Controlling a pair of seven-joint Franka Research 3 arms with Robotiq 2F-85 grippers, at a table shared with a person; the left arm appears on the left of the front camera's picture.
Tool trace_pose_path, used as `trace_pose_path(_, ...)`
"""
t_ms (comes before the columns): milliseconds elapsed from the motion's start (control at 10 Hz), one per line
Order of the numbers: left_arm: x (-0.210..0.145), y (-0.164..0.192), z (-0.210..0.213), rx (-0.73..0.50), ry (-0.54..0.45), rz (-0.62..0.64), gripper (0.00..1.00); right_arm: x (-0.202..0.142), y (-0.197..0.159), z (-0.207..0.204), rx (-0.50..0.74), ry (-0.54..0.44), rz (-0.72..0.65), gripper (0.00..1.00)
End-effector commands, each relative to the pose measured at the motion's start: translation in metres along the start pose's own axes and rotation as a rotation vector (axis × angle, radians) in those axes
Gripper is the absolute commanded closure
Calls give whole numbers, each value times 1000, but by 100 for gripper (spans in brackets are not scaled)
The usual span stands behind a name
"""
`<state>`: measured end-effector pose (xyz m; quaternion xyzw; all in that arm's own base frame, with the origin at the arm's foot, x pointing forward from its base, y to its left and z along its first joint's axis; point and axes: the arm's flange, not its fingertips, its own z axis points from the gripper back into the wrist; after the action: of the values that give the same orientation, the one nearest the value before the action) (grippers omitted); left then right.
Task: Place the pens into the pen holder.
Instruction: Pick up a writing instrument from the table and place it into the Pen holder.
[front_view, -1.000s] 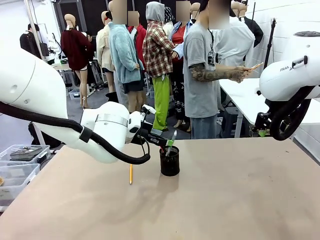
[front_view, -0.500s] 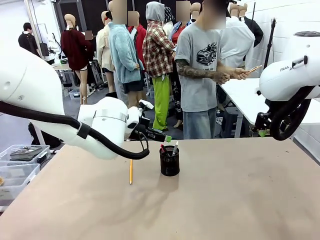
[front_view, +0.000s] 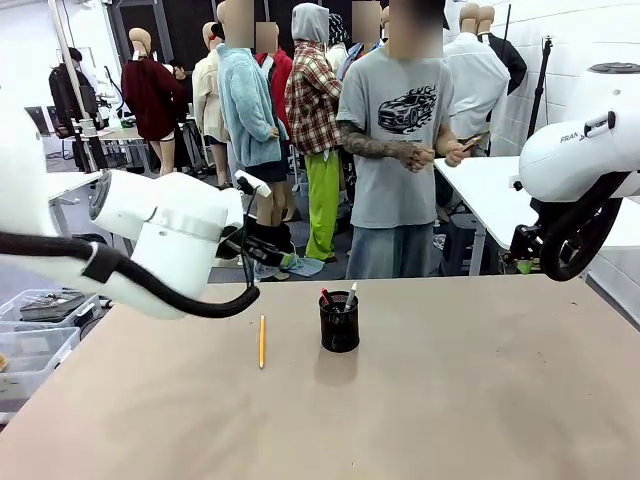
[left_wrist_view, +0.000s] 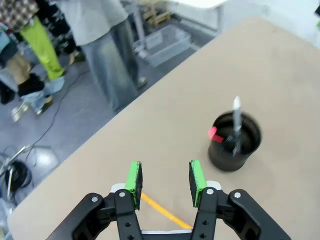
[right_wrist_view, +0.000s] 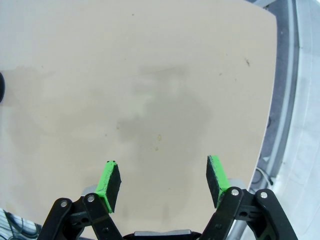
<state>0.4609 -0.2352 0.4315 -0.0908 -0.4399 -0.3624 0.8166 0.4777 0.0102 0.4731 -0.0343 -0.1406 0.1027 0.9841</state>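
The black mesh pen holder (front_view: 339, 325) stands near the table's middle. A white pen (front_view: 350, 295) and a dark pen with a red end (front_view: 325, 297) stick up out of it. A yellow pencil (front_view: 262, 342) lies flat on the table just left of the holder. My left gripper (front_view: 285, 262) hovers up and to the left of the holder. In the left wrist view that gripper (left_wrist_view: 164, 172) is open and empty, with the holder (left_wrist_view: 235, 145) ahead to the right and the pencil (left_wrist_view: 162, 212) below its fingers. My right gripper (right_wrist_view: 164, 177) is open over bare table near the right edge.
A person (front_view: 395, 150) stands just beyond the table's far edge. Clear plastic bins (front_view: 40, 330) sit off the left side. My right arm (front_view: 570, 170) hangs over the far right corner, and the table edge (right_wrist_view: 272, 100) runs close beside its gripper.
My left gripper opened and let the white pen drop into the holder. It then pulled back up and to the left. The right arm has not moved.
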Motion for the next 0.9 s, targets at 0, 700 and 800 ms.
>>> trace_pose_path(0,36,13,30,11,218,-10,49,-2,2,-1,-29,10,-4,14)
trace_pose_path(700,43,53,-6,176,608,226,49,-2,2,-1,-29,10,-4,14)
trace_pose_path(800,49,55,-8,213,596,258,49,-2,2,-1,-29,10,-4,14)
